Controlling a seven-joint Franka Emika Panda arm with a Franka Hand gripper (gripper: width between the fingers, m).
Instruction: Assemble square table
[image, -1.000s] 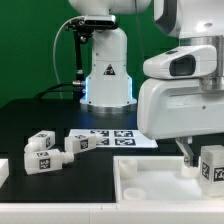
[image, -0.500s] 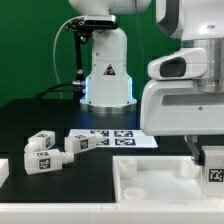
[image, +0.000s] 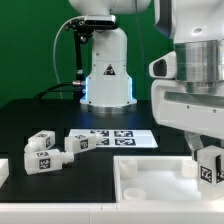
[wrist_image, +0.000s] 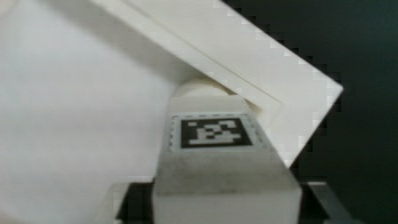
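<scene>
Gripper (image: 207, 158) jaws stand narrow, clamped from both sides on a white tagged table leg (wrist_image: 215, 150). It is held upright over a corner of the square tabletop (image: 150, 176) at the exterior view's right; contact cannot be told. Loose legs (image: 42, 153) lie close together, near the marker board (image: 115, 138).

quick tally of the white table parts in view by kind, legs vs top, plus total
legs: 4, the held leg plus what look like 3 loose legs at the exterior view's left
square slab: 1
total: 5
</scene>
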